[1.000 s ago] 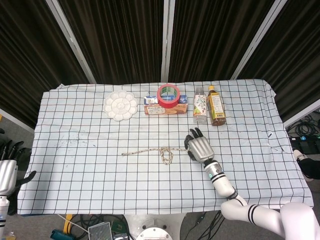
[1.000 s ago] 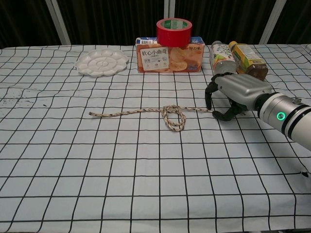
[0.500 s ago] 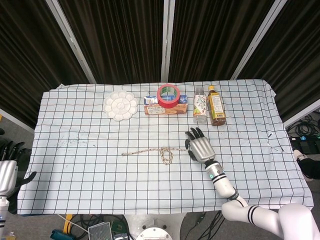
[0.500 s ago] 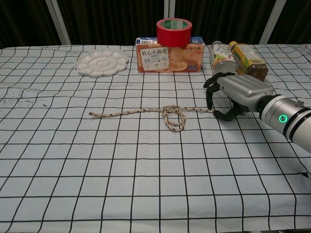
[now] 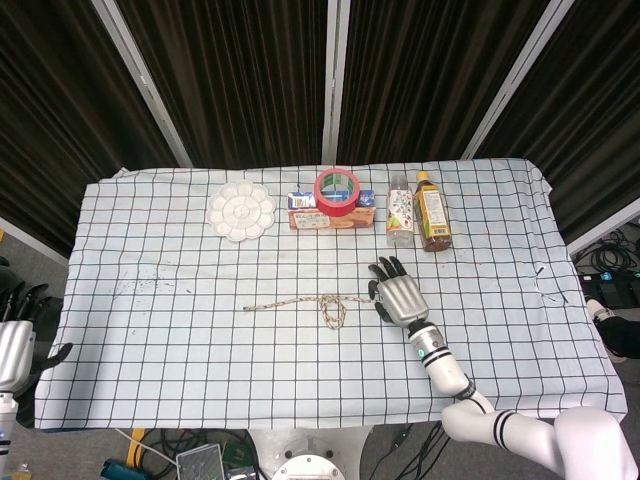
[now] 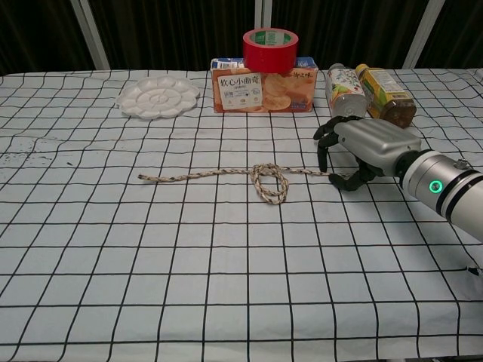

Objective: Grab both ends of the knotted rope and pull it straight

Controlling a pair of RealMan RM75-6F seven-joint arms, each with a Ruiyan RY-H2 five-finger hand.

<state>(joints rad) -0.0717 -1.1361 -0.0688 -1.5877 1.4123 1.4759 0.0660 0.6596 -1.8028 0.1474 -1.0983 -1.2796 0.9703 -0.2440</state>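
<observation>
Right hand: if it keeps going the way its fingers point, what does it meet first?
Probably the rope's near end. The right hand sits just beside it, fingers curled down and toward the knot. Whether the fingertips already touch the rope is unclear; depth is hard to judge.

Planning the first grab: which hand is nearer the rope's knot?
Right. The right hand sits at the rope's right end, just beyond the knot. The left hand hangs off the table's left edge, far away.
</observation>
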